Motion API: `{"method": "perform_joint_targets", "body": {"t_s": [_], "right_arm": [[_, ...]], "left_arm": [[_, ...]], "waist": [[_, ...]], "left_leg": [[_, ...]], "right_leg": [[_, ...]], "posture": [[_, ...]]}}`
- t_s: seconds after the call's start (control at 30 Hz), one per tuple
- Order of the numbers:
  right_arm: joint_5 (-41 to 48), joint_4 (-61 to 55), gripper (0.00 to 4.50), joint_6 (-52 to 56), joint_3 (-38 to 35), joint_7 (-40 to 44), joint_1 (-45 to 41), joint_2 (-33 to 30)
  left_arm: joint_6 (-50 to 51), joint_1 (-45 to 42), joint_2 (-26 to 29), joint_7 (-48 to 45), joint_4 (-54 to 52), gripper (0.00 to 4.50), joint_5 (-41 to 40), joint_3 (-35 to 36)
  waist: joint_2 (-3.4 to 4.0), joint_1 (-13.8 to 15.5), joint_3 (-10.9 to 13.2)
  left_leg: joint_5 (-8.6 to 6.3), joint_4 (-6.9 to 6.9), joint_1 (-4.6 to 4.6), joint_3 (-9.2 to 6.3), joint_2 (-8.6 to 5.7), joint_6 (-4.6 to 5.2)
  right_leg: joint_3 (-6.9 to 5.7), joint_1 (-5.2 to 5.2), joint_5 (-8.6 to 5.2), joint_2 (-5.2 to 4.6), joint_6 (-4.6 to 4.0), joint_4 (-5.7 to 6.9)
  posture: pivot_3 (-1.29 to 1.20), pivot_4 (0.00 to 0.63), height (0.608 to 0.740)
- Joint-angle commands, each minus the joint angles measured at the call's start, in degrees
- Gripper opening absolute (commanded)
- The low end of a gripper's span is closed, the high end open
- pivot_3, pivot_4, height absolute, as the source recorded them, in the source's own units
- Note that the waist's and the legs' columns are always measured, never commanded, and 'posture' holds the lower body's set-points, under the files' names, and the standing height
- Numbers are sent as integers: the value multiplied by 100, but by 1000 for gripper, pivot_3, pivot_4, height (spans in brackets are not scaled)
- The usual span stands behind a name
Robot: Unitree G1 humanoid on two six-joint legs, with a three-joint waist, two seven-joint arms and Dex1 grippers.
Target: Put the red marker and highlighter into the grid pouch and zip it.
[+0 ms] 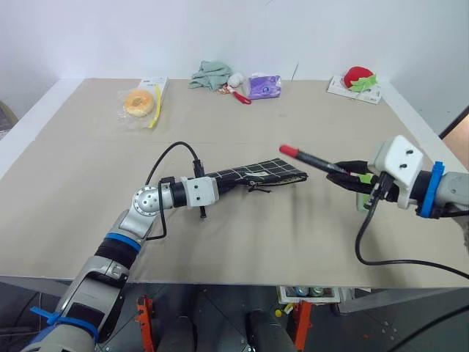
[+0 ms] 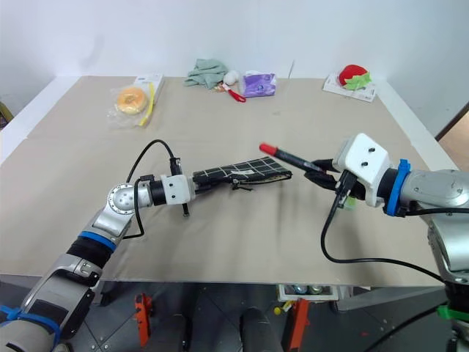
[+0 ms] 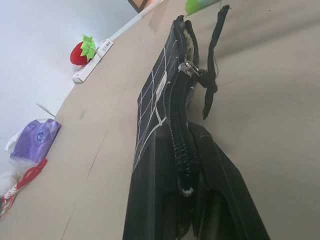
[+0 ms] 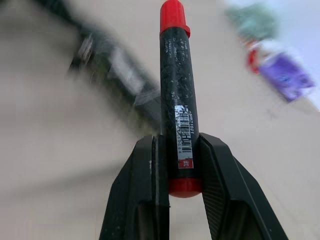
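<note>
My left gripper (image 1: 223, 183) is shut on the near end of the grid pouch (image 1: 256, 174), which lies tilted with a grid face up and the zipper side toward me. The black zipper pull (image 3: 189, 67) hangs about midway along the pouch. My right gripper (image 1: 341, 170) is shut on the red marker (image 1: 308, 157), held above the table with its red cap pointing toward the far end of the grid pouch (image 3: 152, 95). The right wrist view shows the red marker (image 4: 176, 100) clamped between both fingers. The lime-green highlighter (image 1: 364, 177) lies on the table, partly hidden under the right gripper.
Along the table's far edge lie a bagel in a clear packet (image 1: 139, 103), a green cloth (image 1: 211, 75), a red-and-white item (image 1: 238, 92), a purple packet (image 1: 264, 86) and a strawberry toy on a white card (image 1: 357, 79). Bare tabletop (image 1: 242, 242) surrounds the pouch.
</note>
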Motion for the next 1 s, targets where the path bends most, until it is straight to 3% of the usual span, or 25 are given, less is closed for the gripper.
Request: {"method": "perform_joint_targets", "body": {"t_s": [0.03,0.2,0.5,1.0], "right_arm": [[-270,95,549,-307,175,258,5,-256],[-726,259,549,-445,539,425,124,-514],[-1137,570,549,-617,725,386,-52,-403],[-761,366,549,-335,534,482,-81,-362]], "left_arm": [[-39,-134,-11,48,-97,0,-111,152],[-8,-62,-35,100,-181,0,-94,154],[-8,-34,-61,99,-216,0,-80,135],[-15,7,-34,91,-208,0,-35,129]], "waist": [[0,-4,0],[2,2,0],[2,3,0],[2,4,0]], "left_leg": [[0,0,2,1,0,0],[0,-1,1,2,1,-1],[1,0,1,2,0,-2],[1,0,1,2,0,-2]], "right_leg": [[0,0,0,0,-1,1],[1,-2,0,0,-1,1],[2,-2,1,0,-2,2],[2,-2,2,0,-3,2]], "posture": [[0,150,739],[0,150,739],[0,150,739],[0,150,739]]}}
